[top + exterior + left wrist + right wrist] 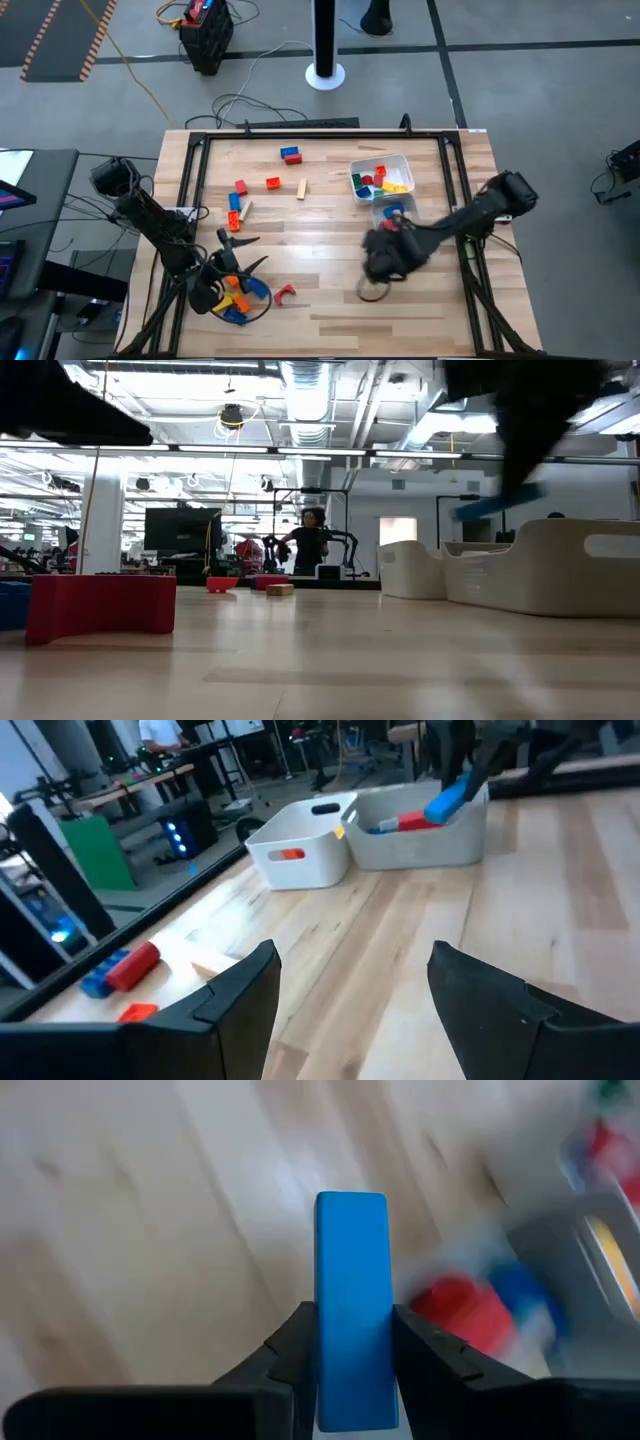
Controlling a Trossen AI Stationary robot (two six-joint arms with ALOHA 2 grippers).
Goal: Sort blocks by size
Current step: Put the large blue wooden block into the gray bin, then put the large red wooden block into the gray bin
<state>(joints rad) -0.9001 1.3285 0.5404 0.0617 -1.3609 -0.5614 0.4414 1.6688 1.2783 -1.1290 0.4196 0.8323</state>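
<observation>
Right gripper (352, 1342) clamped on a long blue block (351, 1305), held end-out between the fingers, above the wood table (330, 300). Just beyond the block's tip and to one side: clear tub (392, 212) with red and blue blocks inside, white tub (383, 160) past it holding more.

Left gripper (350, 985) spread wide, nothing between the fingers, hovering well above the near-left part of the table. Beside it, a heap of blue and orange blocks (236, 298) and a red piece (284, 292). Farther out, scattered blocks: red and blue pair (290, 154), red (272, 183), tan (301, 189).
</observation>
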